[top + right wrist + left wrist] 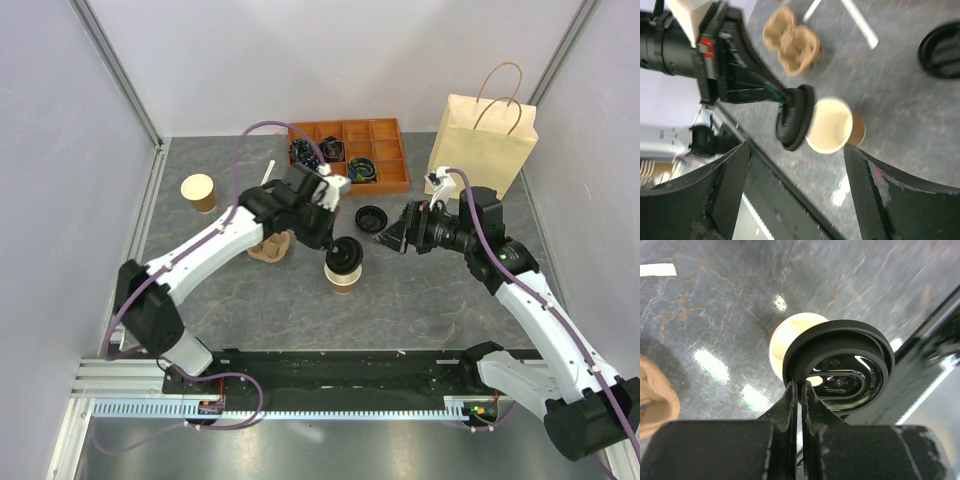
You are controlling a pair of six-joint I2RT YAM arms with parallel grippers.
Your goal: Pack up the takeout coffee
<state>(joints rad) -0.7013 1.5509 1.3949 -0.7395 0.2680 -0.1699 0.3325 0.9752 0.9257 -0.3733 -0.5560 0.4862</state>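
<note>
Grey stone-look bench: open brown cup just below the left fingers, pulp carrier beside them, loose black lid (lying flat) toward the right fingers.

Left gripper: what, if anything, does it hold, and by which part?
The black lid, pinched by its rim in the left gripper and tilted close to the open cup.
</note>
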